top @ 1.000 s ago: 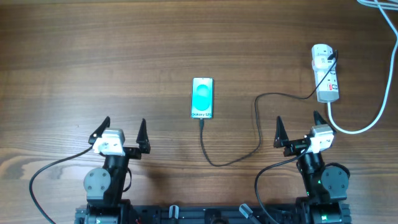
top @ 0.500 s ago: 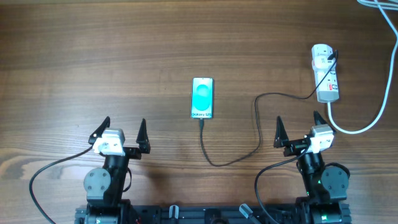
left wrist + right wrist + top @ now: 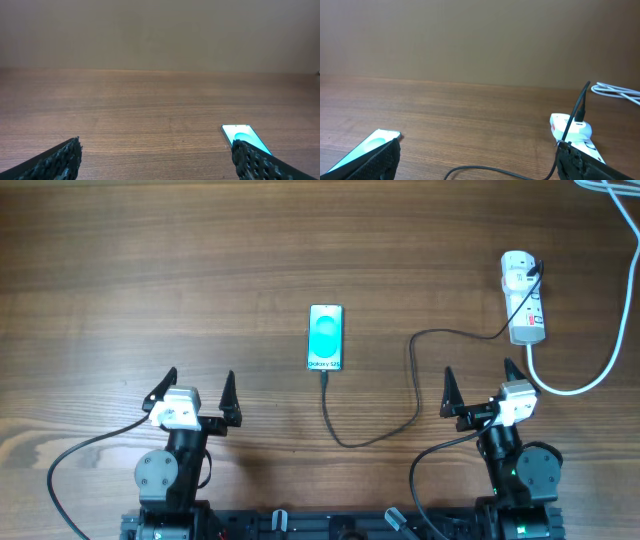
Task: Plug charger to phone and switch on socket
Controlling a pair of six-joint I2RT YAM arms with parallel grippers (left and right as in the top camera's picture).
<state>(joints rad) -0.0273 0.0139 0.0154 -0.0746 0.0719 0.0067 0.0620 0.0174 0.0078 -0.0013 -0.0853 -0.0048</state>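
Observation:
The phone [image 3: 326, 337] lies flat mid-table, cyan screen up, "Galaxy S25" text at its near end. The thin black charger cable [image 3: 415, 380] runs from the near end of the phone, loops toward the front, then goes up to the white socket strip [image 3: 523, 298] at the right. Its connector tip [image 3: 325, 376] sits at the phone's near edge. My left gripper [image 3: 196, 395] is open and empty, front left of the phone. My right gripper [image 3: 479, 387] is open and empty, in front of the socket. The phone also shows in the left wrist view [image 3: 240, 135] and the right wrist view [image 3: 370, 142]. The socket shows in the right wrist view [image 3: 572, 131].
A thick white cord [image 3: 600, 375] curves from the socket's near end along the table's right side to the far right corner. Each arm's own thick black cable [image 3: 80, 455] trails at the front edge. The table is brown wood.

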